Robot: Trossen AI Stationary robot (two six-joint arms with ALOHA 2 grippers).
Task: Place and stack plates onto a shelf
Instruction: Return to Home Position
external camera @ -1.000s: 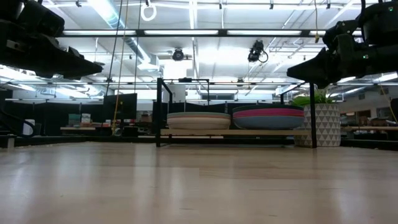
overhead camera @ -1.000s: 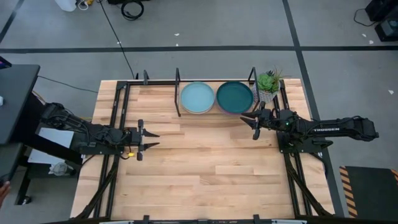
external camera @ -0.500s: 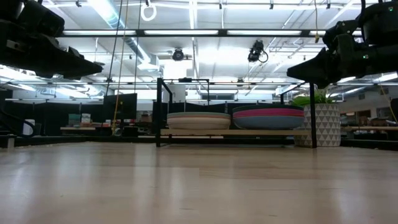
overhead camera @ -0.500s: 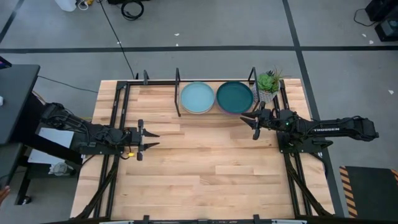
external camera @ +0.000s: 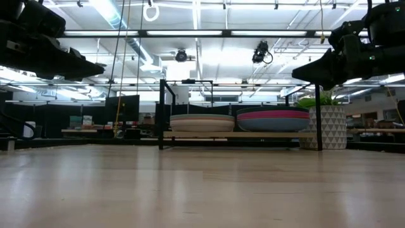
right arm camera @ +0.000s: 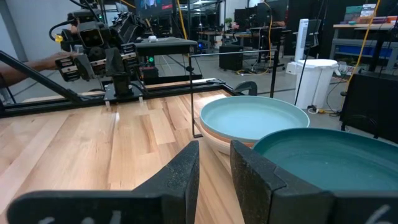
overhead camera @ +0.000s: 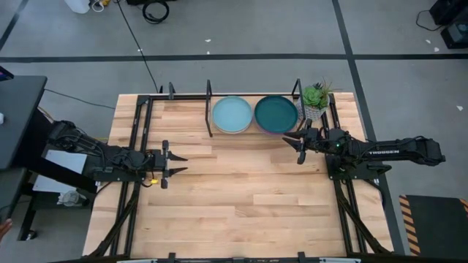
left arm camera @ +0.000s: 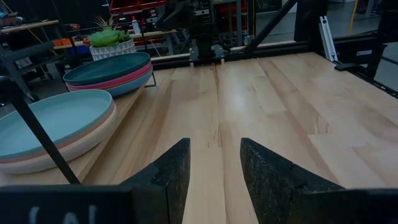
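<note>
**A:** What's the left pincer [overhead camera: 180, 164] up to?

**B:** Nothing. Fingers partly apart, nothing btwn them. It hangs over the left part of the desk [overhead camera: 241, 212], well apart from the shelf [overhead camera: 209, 93].

**A:** And the right pincer [overhead camera: 292, 147]?

**B:** Empty too, with a narrower gap. It's raised near the front of the dark teal plate [overhead camera: 276, 113], not touching it.

**A:** So the plates are in?

**B:** Looks that way. Two stacks sit side by side in one bay at the desk's far edge. The aqua-topped stack [external camera: 202, 122] has the light aqua plate [overhead camera: 232, 115] on top, tan-brown under it, and sth paler below. The teal-topped stack [external camera: 273, 120] goes teal, then magenta, then blue.

**A:** All eight?

**B:** Can't count every layer, the lower ones hide each other. But no plate lies loose on the desk, so I'd say the stacking's done.

**A:** What's left, then?

**B:** Prob. only parking the arms. The right one esp. reaches in near the potted plant [overhead camera: 315, 96], so it has the most pulling back to do. Approx. finished, imo.
</note>
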